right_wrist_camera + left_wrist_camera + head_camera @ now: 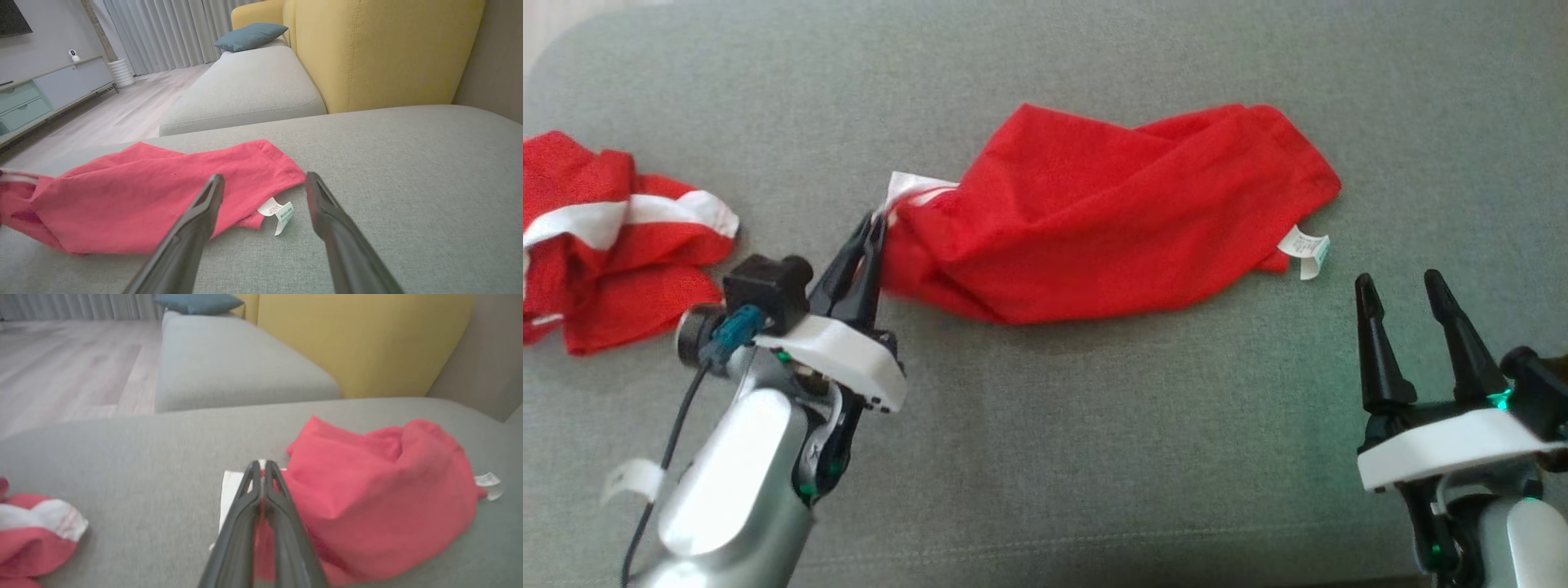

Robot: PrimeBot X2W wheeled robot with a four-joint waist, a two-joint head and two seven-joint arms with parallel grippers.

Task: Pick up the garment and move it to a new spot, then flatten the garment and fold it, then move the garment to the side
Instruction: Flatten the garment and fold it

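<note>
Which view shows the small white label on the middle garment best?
The right wrist view: the label lies near and sharp, sticking out from under the garment. The head view shows it small; the left wrist view shows it blurred at the garment's far end.

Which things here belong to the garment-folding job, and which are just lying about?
Job: red garment, its white-trimmed end pinched by the shut left end effector; open right end effector near its label.
Lying about: other red-and-white garment; blue cushion; yellow sofa back.
</note>
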